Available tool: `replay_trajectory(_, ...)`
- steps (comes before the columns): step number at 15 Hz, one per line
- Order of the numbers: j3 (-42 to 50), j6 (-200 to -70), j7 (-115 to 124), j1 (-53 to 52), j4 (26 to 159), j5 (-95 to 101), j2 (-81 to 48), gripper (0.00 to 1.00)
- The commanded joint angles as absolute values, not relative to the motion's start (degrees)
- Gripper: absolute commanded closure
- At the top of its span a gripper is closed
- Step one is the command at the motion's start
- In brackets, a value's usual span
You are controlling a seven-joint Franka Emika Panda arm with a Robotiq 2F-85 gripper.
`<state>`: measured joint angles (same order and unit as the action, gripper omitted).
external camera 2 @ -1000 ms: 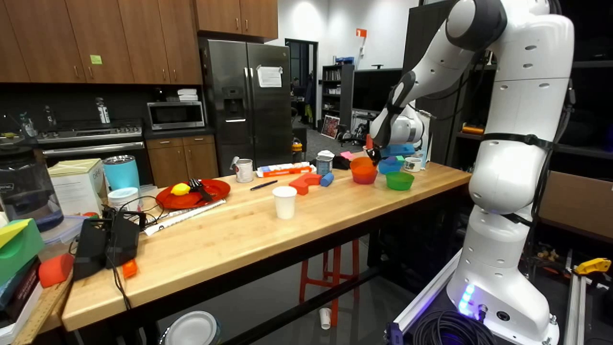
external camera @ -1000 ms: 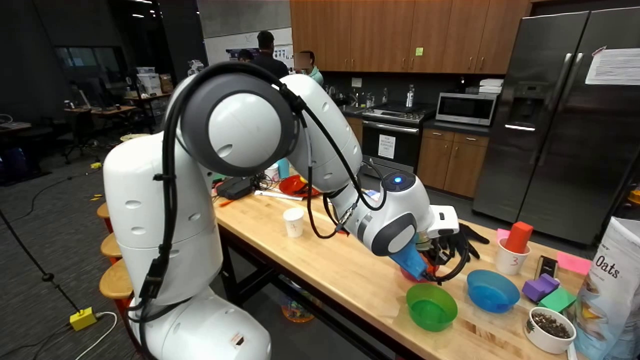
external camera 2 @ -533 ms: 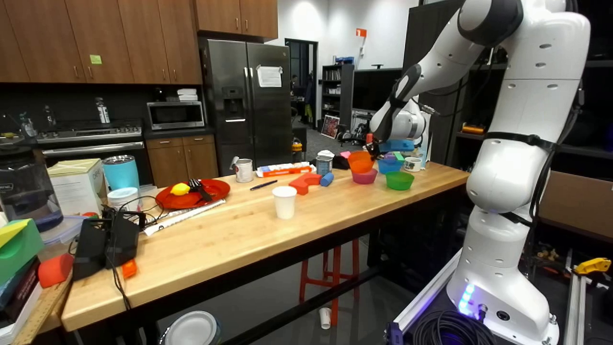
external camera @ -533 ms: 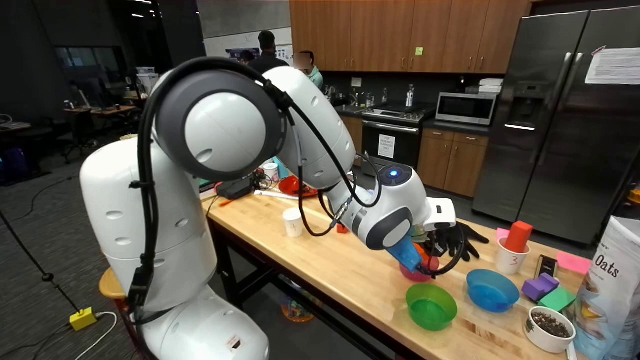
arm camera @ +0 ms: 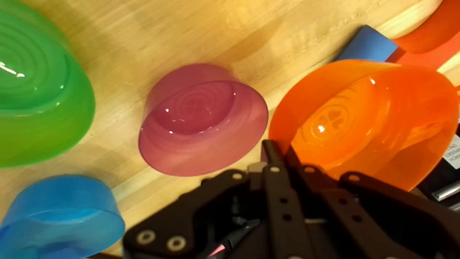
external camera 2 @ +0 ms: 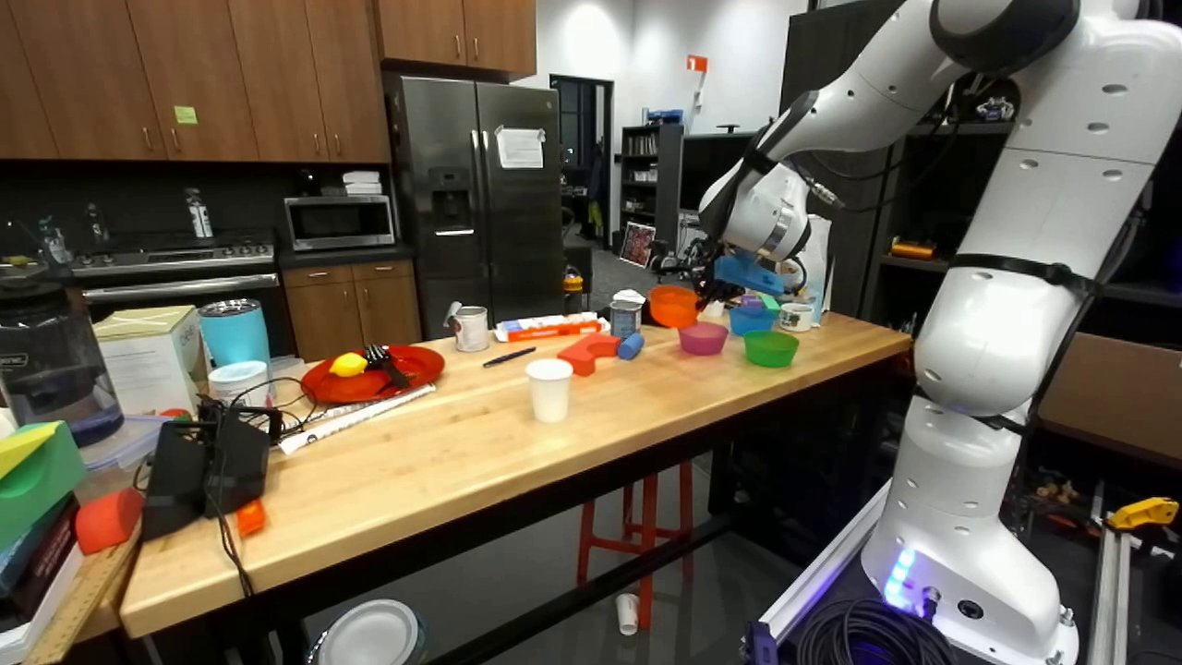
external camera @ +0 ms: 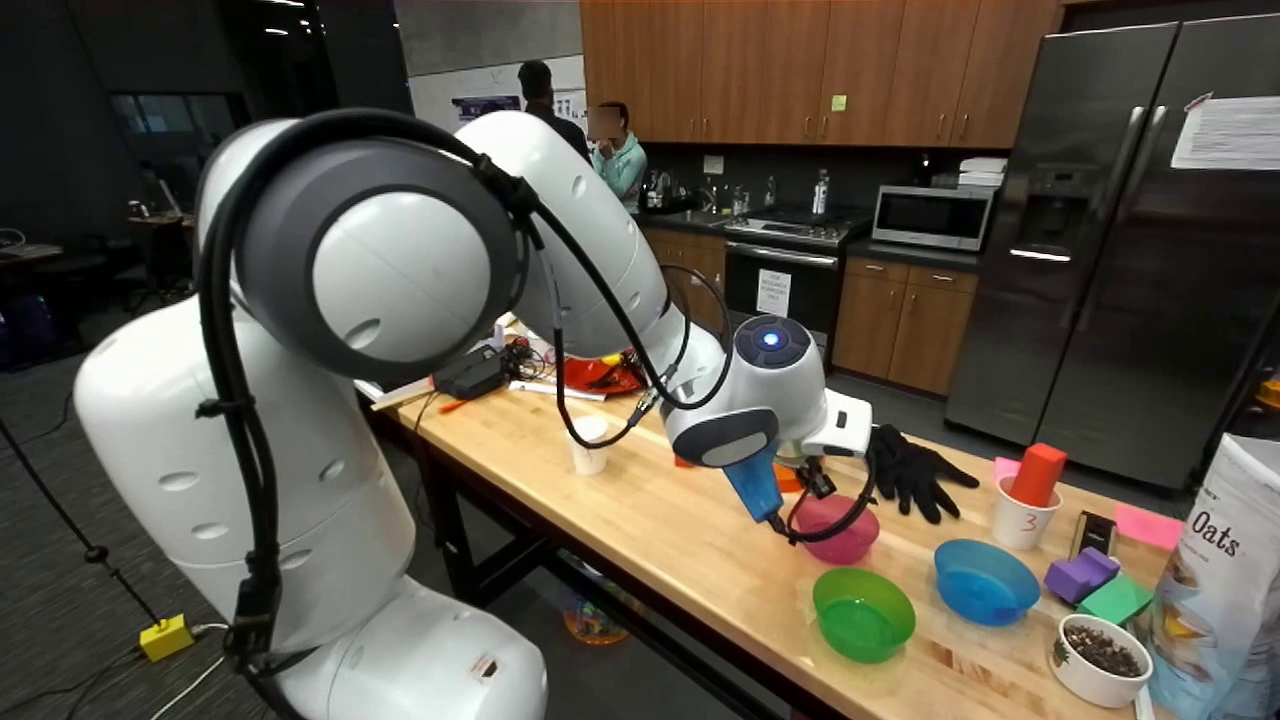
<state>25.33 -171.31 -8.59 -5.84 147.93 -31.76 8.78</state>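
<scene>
1. A long wooden table has lots of things on it.
2. My white arm bends over the table, and its end points down.
3. A tall Oats bag stands at one end of the table.
4. My claw is clamped on the rim of the orange bowl — one side of the claw is in the bowl and the other side is out.
5. The orange bowl looks like it hangs over the table. The pink bowl is just beside it in the wrist view, and the green bowl and blue bowl are farther off — all three sit on the wood.
6. A black glove lies near the pink bowl.
7. A white cup with a 3 on it holds a tall red block.
8. A curvy red block and a blue block sit close together, partly hidden by the orange bowl in the wrist view.
</scene>
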Motion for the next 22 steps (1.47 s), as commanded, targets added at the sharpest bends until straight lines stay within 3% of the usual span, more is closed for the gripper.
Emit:
replay_trajectory(1, 27.4, -171.4, -10.4, -4.4, 150.5, -32.2, 11.7, 0.99)
replay_trajectory(8, 28.0, -174.1, -9.3, 1.2, 154.0, -29.7, 13.0, 0.99)
replay_trajectory(22, 29.1, -181.4, -9.9, -3.6, 154.1, -32.1, 12.5, 0.99)
